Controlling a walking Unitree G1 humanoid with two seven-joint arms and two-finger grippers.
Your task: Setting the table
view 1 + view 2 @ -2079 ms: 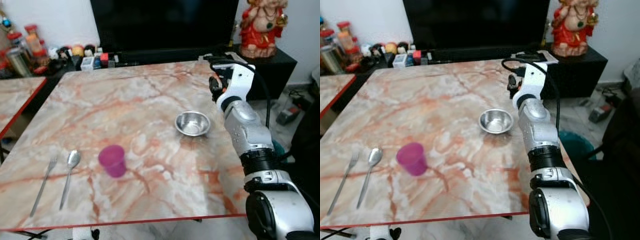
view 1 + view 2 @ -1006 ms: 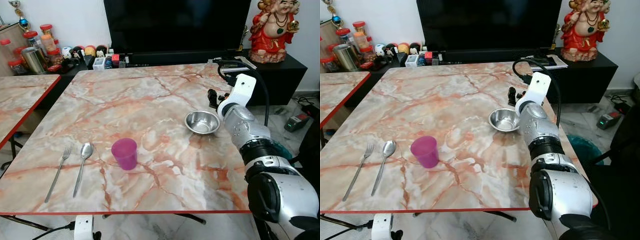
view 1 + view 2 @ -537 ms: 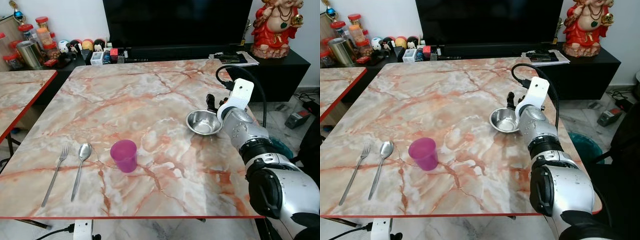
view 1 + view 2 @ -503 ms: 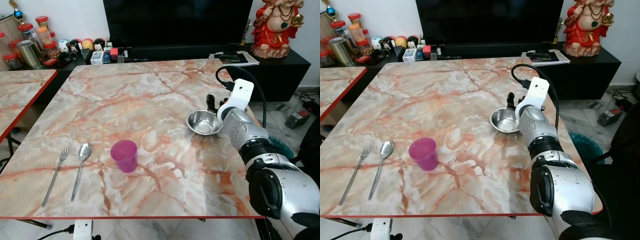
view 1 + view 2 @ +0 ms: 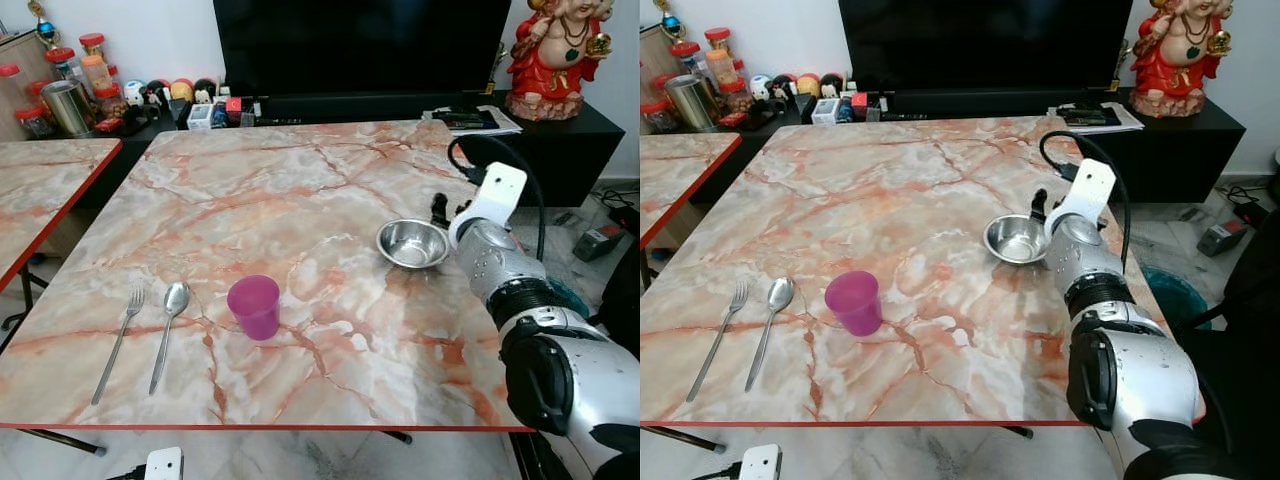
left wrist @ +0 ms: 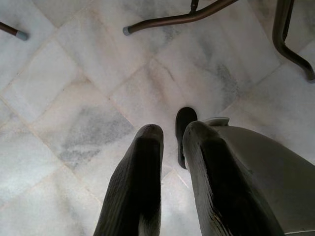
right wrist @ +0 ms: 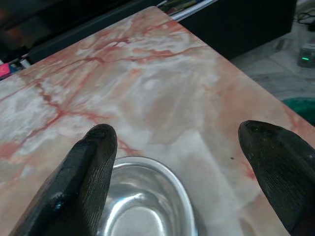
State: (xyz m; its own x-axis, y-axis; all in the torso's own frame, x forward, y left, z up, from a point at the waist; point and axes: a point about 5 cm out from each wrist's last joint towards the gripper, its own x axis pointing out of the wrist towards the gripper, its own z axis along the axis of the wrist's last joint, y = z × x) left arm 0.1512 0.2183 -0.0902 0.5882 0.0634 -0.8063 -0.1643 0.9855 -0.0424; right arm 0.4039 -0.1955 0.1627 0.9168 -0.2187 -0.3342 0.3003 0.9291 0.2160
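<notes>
On the marble table [image 5: 300,190] a steel bowl [image 5: 413,243] sits near the right edge. A pink cup [image 5: 254,306] stands in the front middle, with a spoon [image 5: 168,320] and a fork [image 5: 117,340] lying to its left. My right gripper [image 5: 438,211] hovers low at the bowl's far right rim. In the right wrist view its fingers [image 7: 86,177] are spread wide, and the bowl [image 7: 142,201] lies just below one of them with nothing held. My left gripper [image 6: 173,129] hangs idle over the floor, its fingers close together.
A black TV cabinet [image 5: 540,130] with a red figurine [image 5: 555,55] stands behind the table, with jars and small items [image 5: 70,95] at the back left. A second marble table [image 5: 40,190] is on the left. Metal table legs [image 6: 177,18] cross the tiled floor.
My right arm has come down from above the table's far right corner to beside the bowl. The camera has shifted; bowl, cup and cutlery stay put.
</notes>
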